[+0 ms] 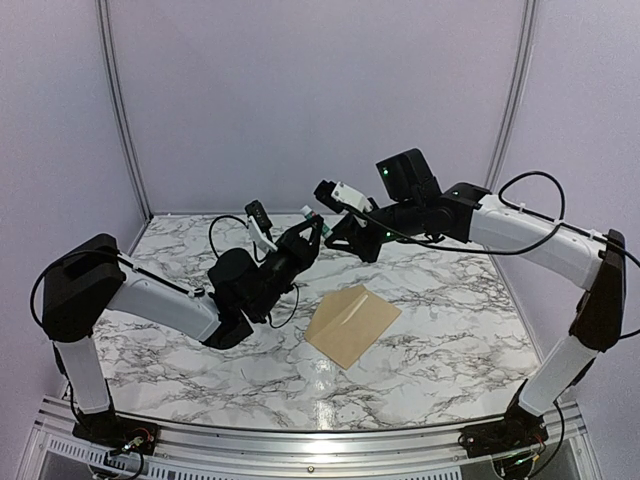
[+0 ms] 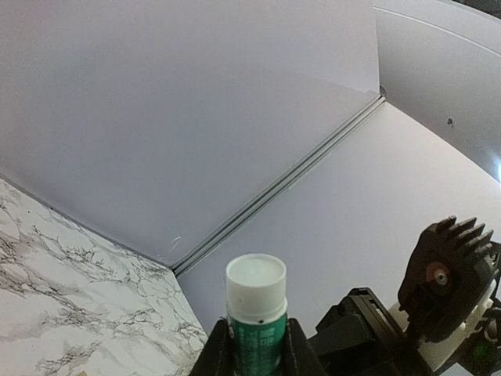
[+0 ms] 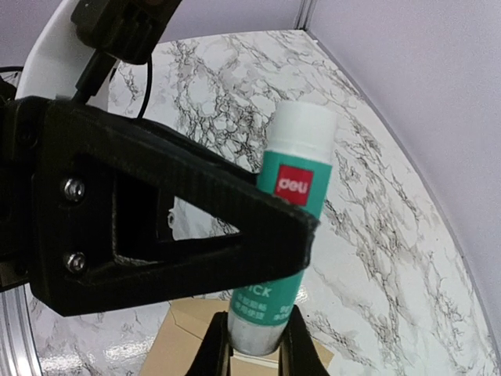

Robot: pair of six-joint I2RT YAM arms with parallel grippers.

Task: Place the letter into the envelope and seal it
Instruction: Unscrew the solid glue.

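A green glue stick [image 3: 301, 172] with a white cap [image 2: 256, 283] hangs in the air between both arms. My left gripper [image 2: 257, 352] is shut on its green body, cap pointing away from the wrist. My right gripper [image 3: 257, 352] is shut on the stick's silvery bottom end, and a black finger [image 3: 196, 227] of the left gripper crosses in front of it. In the top view the two grippers meet above the table's back middle, left gripper [image 1: 300, 238] and right gripper [image 1: 330, 232]. The tan envelope [image 1: 352, 323] lies flat below them, also seen as envelope [image 3: 184, 341]. The letter is hidden.
The marble table [image 1: 450, 300] is walled by pale panels on the back and both sides [image 1: 320, 90]. A metal rail [image 1: 300, 440] runs along the near edge by the arm bases. The right arm's black body [image 2: 450, 274] is close beside the left gripper.
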